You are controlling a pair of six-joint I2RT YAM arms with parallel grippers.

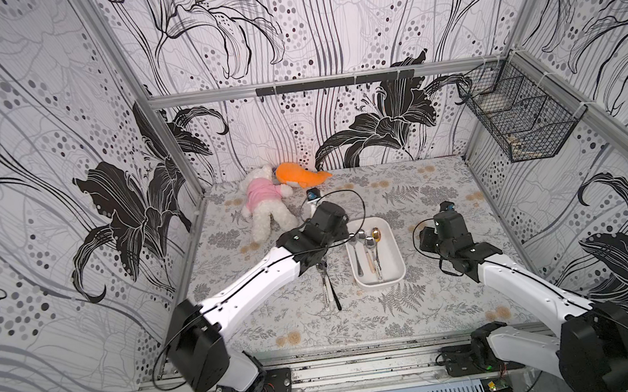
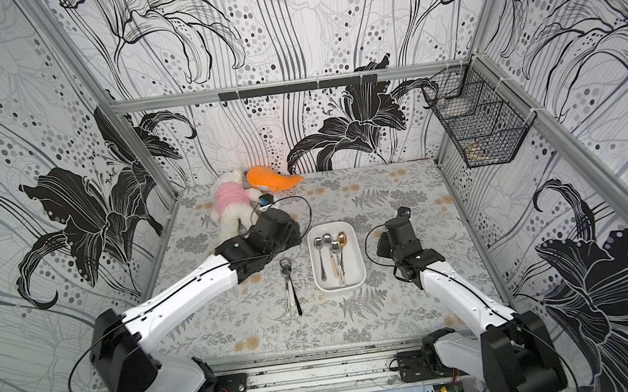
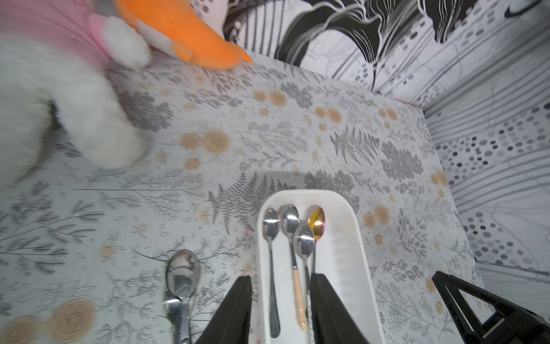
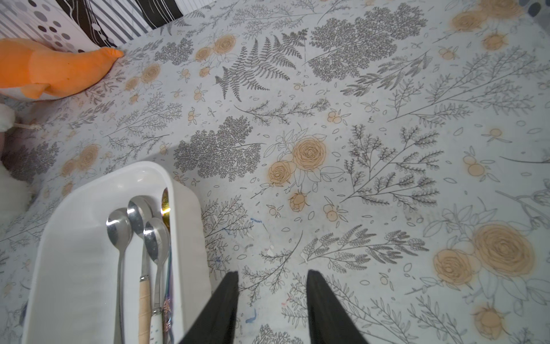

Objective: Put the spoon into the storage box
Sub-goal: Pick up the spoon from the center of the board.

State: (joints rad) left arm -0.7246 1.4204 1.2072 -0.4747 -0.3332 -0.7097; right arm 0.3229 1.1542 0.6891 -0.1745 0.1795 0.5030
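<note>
Lying lengthwise in the storage box (image 1: 391, 250), four spoons (image 3: 290, 220) point their bowls toward 12 o'clock and their handles toward 6 o'clock, with their long axes running along the box's long walls (one bowl is gold, the rest silver). The box sits near the middle of the table in both top views, and its own length also runs roughly 12 to 6. At its 9 o'clock, apart from it on the floral tablecloth (image 2: 364, 190), three loose spoons (image 2: 290, 285) lie nearly parallel to it, bowls toward 12 and handles fanning toward 6. The left gripper (image 3: 281, 277) hangs over the box's 9 o'clock wall with its fingers spread and empty, one outside the wall and one above the handles. The right gripper (image 4: 272, 273) stands parted over bare cloth at the box's 3 o'clock, holding nothing. A white plush bear (image 1: 265, 211) rests at the table's 11 o'clock.
</note>
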